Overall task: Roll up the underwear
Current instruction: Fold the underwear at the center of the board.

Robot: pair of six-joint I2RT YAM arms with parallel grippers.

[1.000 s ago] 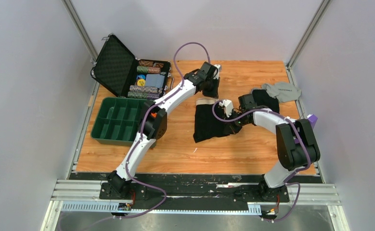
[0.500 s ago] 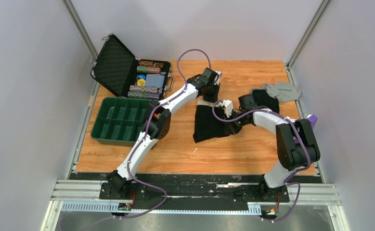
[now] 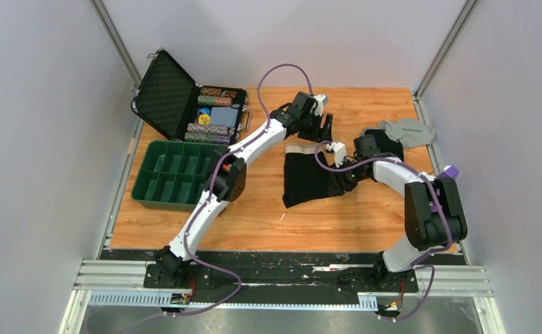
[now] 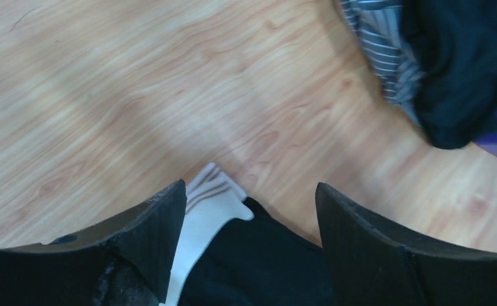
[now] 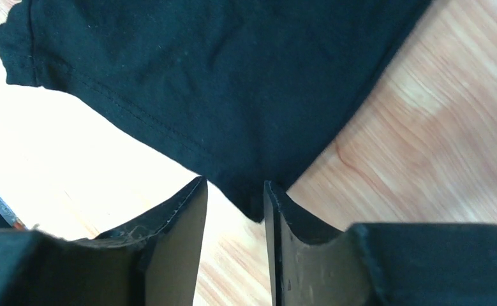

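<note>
The black underwear (image 3: 311, 179) lies flat mid-table, its white waistband (image 3: 297, 149) at the far end. My left gripper (image 3: 322, 126) hovers just beyond the waistband's right corner, wide open and holding nothing. In the left wrist view the striped white waistband corner (image 4: 208, 196) and black cloth (image 4: 265, 255) lie below the left gripper (image 4: 251, 187). My right gripper (image 3: 348, 178) sits at the underwear's right edge. In the right wrist view the right gripper (image 5: 234, 183) is open, a point of the black cloth (image 5: 233, 76) lying loose between its tips with wood showing through.
A heap of dark clothing (image 3: 383, 143) and a light grey garment (image 3: 408, 131) lie at the far right. An open case of poker chips (image 3: 216, 115) and a green divided tray (image 3: 174, 175) stand at the left. Striped cloth (image 4: 381, 48) shows beside the dark heap.
Both grippers have opened and let go of the underwear. The left gripper moved only slightly, and the cloth lies much as it did before.
</note>
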